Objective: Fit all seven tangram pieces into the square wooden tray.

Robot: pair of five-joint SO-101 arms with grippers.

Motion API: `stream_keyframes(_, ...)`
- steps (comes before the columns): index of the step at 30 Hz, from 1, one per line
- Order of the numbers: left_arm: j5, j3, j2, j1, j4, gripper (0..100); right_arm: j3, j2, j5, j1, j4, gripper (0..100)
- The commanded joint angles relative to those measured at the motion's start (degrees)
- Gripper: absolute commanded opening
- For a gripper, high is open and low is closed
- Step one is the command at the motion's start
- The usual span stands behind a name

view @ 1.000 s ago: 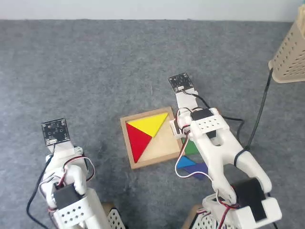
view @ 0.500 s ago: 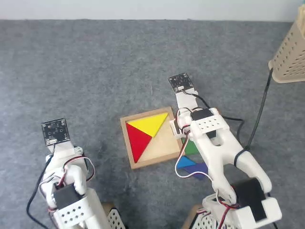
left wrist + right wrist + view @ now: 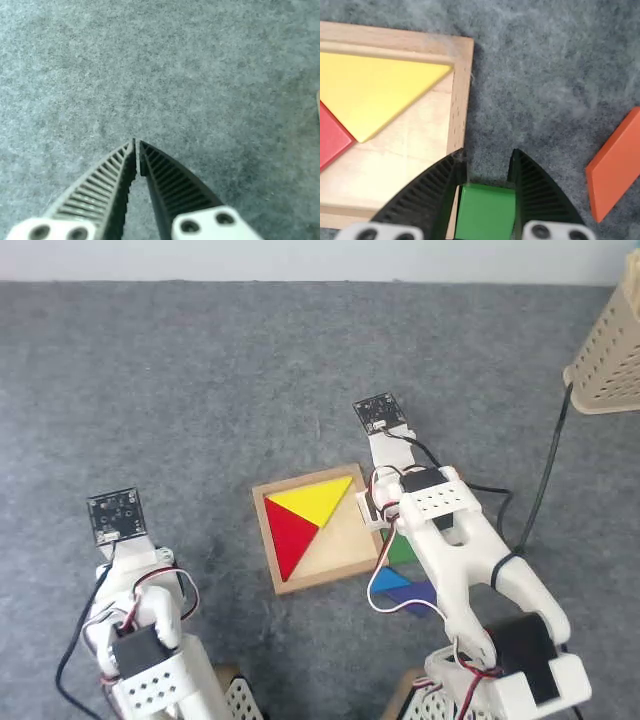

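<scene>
Where the two white arms rise from the near edge of the grey felt-covered table [image 3: 200, 390], the left gripper [image 3: 136, 145] hangs well apart from the tray, at about its 9 o'clock. Its ribbed jaws are pressed together with nothing between them, over bare felt.

Close by the right arm's base, a blue pointed wooden piece [image 3: 393, 580] and a purple wooden piece [image 3: 422, 596] lie touching each other. They are at 4 o'clock of the square wooden tray [image 3: 312, 583], partly under the arm.

A little farther out, the right gripper [image 3: 487, 156] is clamped on a green straight-edged wooden piece [image 3: 485, 212], with one black finger against each side. That piece rests on the felt just beside the tray's 3 o'clock rim. An orange wooden piece with slanted edges [image 3: 617, 165] lies on the felt beyond the gripper, away from the tray and apart from the green one.

Inside the tray sit a red wooden triangle [image 3: 290, 535] on the 8 o'clock side and a yellow wooden triangle [image 3: 315, 502] on the 12 o'clock side, their edges meeting. The tray floor toward 4 o'clock shows bare wood.

Far off at 2 o'clock a beige perforated container [image 3: 610, 350] stands at the table's edge, with a black cable [image 3: 548, 475] running from it toward the right arm.
</scene>
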State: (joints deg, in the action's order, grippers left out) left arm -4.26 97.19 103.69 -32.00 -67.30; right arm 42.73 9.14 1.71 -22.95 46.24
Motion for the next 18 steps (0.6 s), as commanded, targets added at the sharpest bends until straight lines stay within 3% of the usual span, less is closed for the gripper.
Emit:
stream_keyframes(1, 0.79, -0.57, 0.44, 0.26, -0.35, 1, -0.53, 3.65, 1.23, 0.48, -0.92, 14.8)
stream_keyframes(14, 0.79, -0.57, 0.44, 0.26, -0.35, 1, -0.79, 9.01, 1.32, 0.84, 3.38, 14.8)
stream_keyframes(18, 0.79, -0.57, 0.44, 0.26, -0.35, 1, -0.79, 17.10, 7.82, 0.84, 11.12, 15.1)
